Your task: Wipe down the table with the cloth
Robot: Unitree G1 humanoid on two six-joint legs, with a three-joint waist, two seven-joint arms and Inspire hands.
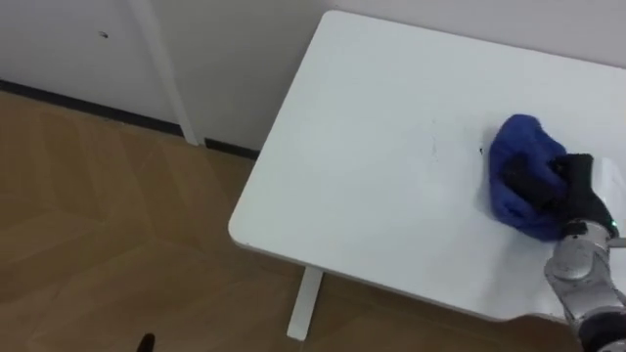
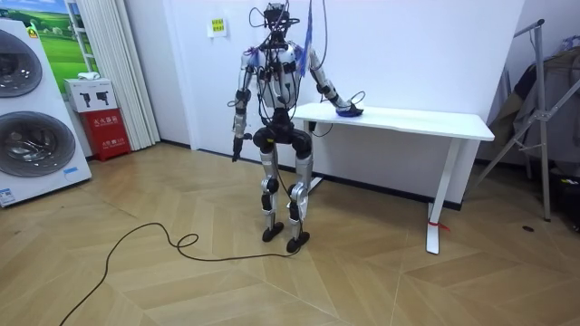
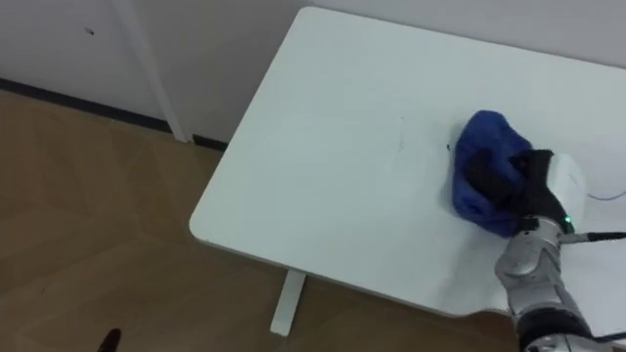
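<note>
As seen from the head camera, located at centre right of frame: crumpled blue cloth, lying on flat white rectangular table top, about midway between its upper and lower edges. Pressed into cloth from lower right: right hand, dark fingers curled into the bunched fabric and gripping it. Just left of cloth: faint grey mark on bare surface. Lower left of frame: brown wooden floor. In room view, upright stance at left end of table, right arm stretched toward frame right onto top. Hanging beside hip at frame left: left hand; whether open or closed not discernible.
</note>
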